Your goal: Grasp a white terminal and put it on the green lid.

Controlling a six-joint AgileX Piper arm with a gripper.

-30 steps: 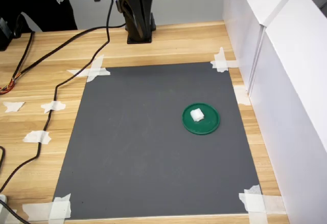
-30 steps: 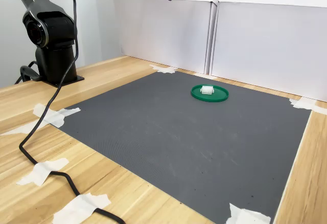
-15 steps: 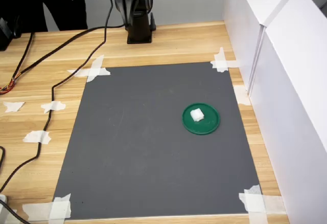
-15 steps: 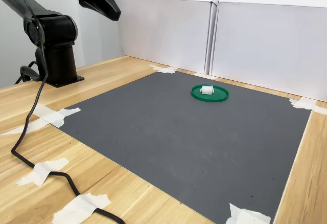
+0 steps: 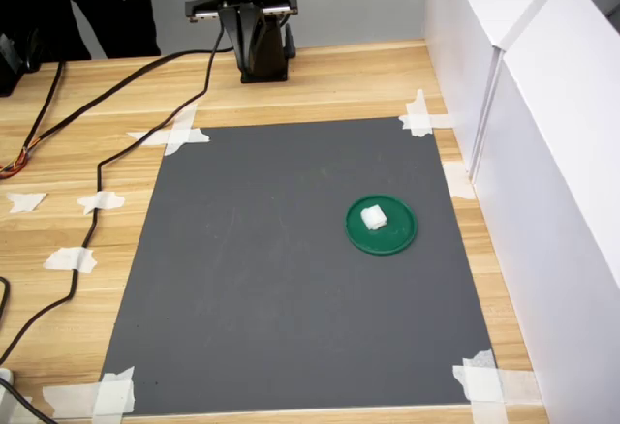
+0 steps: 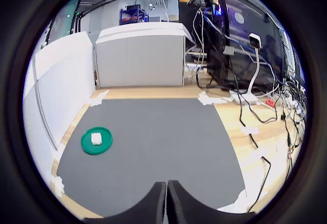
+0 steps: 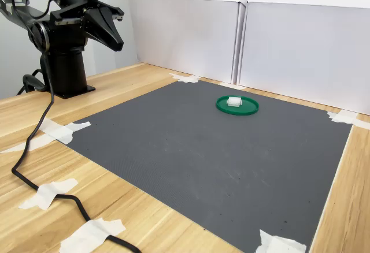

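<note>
Terminal [image 5: 374, 217] sits on the green lid [image 5: 397, 240], a bit off centre, on the grey mat [image 5: 281, 279]. Gripper [image 7: 113, 40] is well apart, folded back over the arm base [image 7: 62, 71], fingers pressed together, empty. Placement looks done; nothing left to reach for.

The arm [image 7: 58, 28] is folded back over its own black base [image 7: 63, 71], well up off the surface, seen at the second exterior view's left. Its gripper [image 7: 114, 44] points forward and slightly downward from the wrist. In the wrist view the gripper [image 6: 166, 203] shows two dark fingers [image 6: 153, 206] lying side by side, pressed together with only a thin seam between the jaws and nothing held between them.
</note>
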